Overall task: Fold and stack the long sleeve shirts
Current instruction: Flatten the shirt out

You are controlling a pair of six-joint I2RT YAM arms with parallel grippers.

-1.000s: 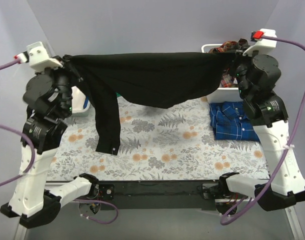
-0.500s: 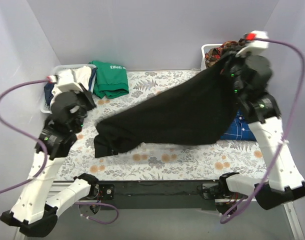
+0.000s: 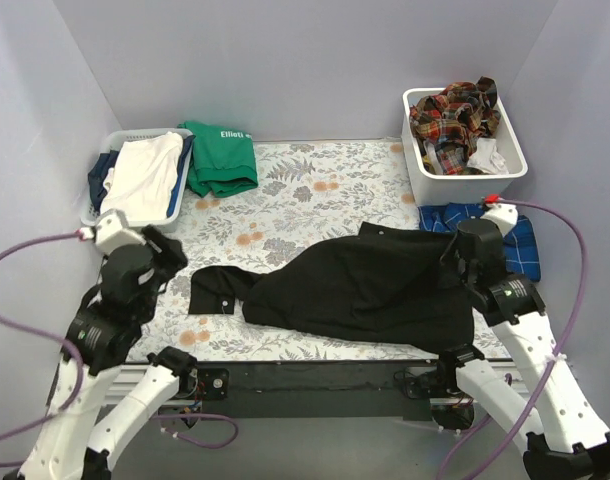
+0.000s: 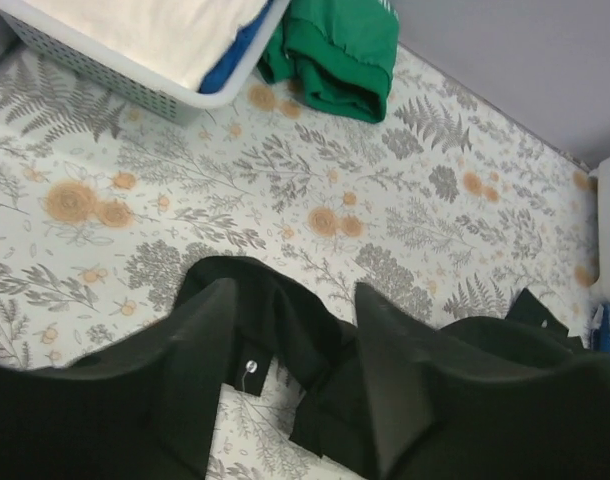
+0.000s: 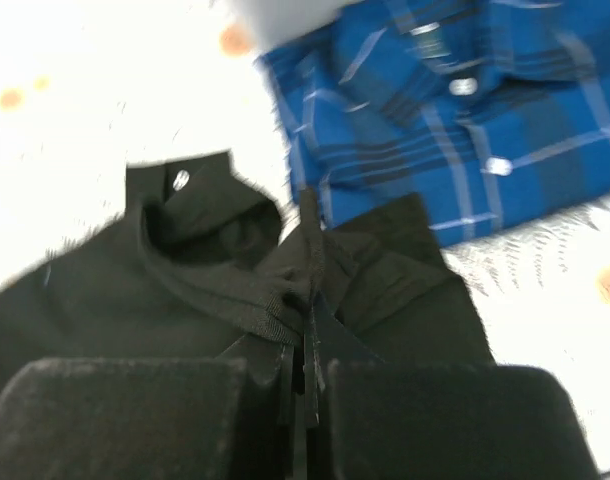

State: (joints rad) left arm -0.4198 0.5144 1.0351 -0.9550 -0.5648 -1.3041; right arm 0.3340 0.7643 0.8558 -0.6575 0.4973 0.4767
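**While One Gripper Pinches the Black Shirt, the Other Stands Partly Open**

Because the floral-covered table (image 3: 315, 190) fills most of the top view, places are given as clock hours from its middle. The black shirt (image 3: 365, 290) is the biggest thing on it. It lies crumpled and unfolded from 5 to 7 o'clock, with one sleeve trailing toward 8 o'clock and ending in a buttoned cuff.

At 3 o'clock the blue plaid shirt (image 3: 525, 250) lies flat, and the black cloth's right edge is just beside it or slightly over it. A white bin (image 3: 425, 170) at 1 o'clock holds the heaped red-orange plaid shirts (image 3: 450, 115). At 10 o'clock a latticed basket (image 3: 135, 133) holds pale folded cloth (image 3: 145, 175) over something dark blue. The folded green top (image 3: 223, 155) touches the basket's right side at 11 o'clock.

The right gripper (image 5: 305, 370) is held well above the table at 4 o'clock, its fingers pressed together on a seamed fold of the black shirt. The left gripper (image 4: 297, 300) hangs above the sleeve end at 8 o'clock, its fingers partly open with nothing between them.
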